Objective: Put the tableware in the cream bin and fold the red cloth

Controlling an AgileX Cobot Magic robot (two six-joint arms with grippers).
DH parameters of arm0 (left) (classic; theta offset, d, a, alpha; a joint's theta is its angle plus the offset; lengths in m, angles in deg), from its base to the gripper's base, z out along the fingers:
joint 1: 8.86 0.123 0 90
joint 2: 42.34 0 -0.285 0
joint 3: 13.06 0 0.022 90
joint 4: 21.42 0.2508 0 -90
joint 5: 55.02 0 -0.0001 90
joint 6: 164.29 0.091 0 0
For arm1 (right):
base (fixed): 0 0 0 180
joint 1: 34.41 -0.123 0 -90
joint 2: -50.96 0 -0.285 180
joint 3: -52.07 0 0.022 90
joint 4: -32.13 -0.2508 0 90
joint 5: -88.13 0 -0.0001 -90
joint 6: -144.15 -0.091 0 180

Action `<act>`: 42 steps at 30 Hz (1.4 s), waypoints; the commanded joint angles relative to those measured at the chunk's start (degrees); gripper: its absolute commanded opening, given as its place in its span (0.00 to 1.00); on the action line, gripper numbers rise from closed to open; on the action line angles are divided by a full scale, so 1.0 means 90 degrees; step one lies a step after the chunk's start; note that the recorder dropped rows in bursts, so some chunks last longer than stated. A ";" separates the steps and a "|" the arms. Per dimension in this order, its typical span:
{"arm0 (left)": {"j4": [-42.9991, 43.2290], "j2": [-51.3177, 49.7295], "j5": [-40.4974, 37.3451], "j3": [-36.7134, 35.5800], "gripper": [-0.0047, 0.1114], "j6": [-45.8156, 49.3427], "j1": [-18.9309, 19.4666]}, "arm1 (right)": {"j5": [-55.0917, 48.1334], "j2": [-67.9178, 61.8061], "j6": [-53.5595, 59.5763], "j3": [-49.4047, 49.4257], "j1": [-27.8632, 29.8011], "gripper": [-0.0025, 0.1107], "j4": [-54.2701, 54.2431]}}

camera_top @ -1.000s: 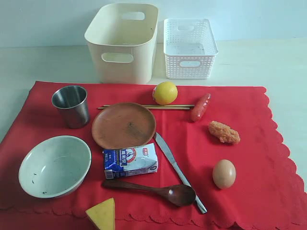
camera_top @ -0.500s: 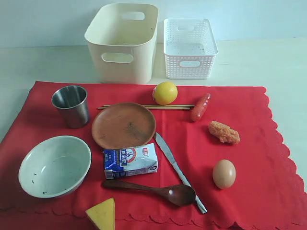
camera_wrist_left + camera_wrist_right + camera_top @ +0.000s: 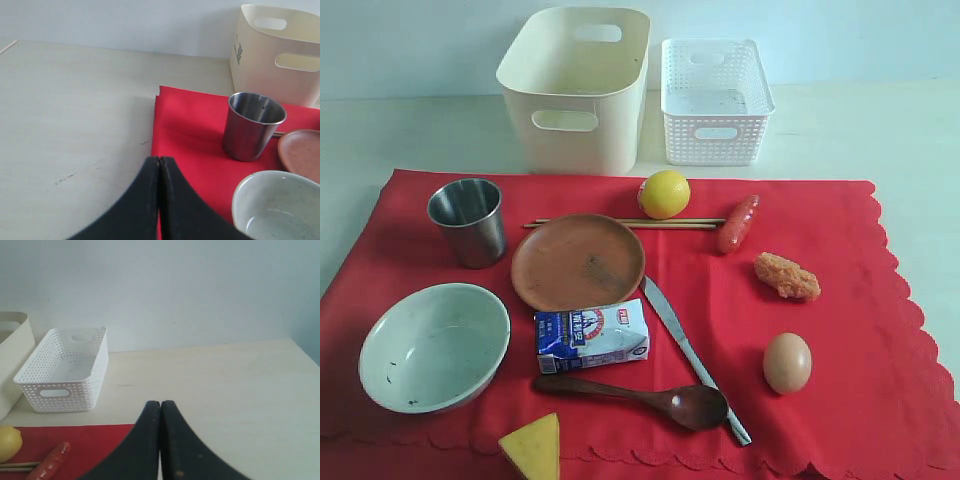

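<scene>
The red cloth (image 3: 860,300) lies spread flat on the table. On it stand a steel cup (image 3: 468,221), a brown plate (image 3: 578,262), a pale bowl (image 3: 433,346), a wooden spoon (image 3: 650,396), a metal knife (image 3: 688,350) and chopsticks (image 3: 620,223). The cream bin (image 3: 578,88) stands behind the cloth. Neither arm shows in the exterior view. My left gripper (image 3: 159,160) is shut and empty, hanging over the cloth's left edge short of the cup (image 3: 252,125) and bowl (image 3: 277,205). My right gripper (image 3: 160,403) is shut and empty, raised high and well short of the cloth's far right corner (image 3: 85,440).
A white lattice basket (image 3: 714,100) stands right of the cream bin. A lemon (image 3: 664,193), sausage (image 3: 737,223), fried piece (image 3: 786,276), egg (image 3: 787,362), milk carton (image 3: 591,335) and cheese wedge (image 3: 533,446) also lie on the cloth. Bare table surrounds the cloth.
</scene>
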 commanded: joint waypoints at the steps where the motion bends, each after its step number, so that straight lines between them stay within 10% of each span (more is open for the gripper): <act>1: -0.0035 0.0039 0.0059 -0.0021 0.04 -0.0001 0.0023 | 0.0118 -0.0494 0.0029 -0.0426 0.0006 0.02 0.0000; 42: -0.0035 0.0039 0.0055 -0.0021 0.04 -0.0001 0.0023 | -0.0406 -0.2403 0.0076 -0.0948 0.0006 0.02 -0.0837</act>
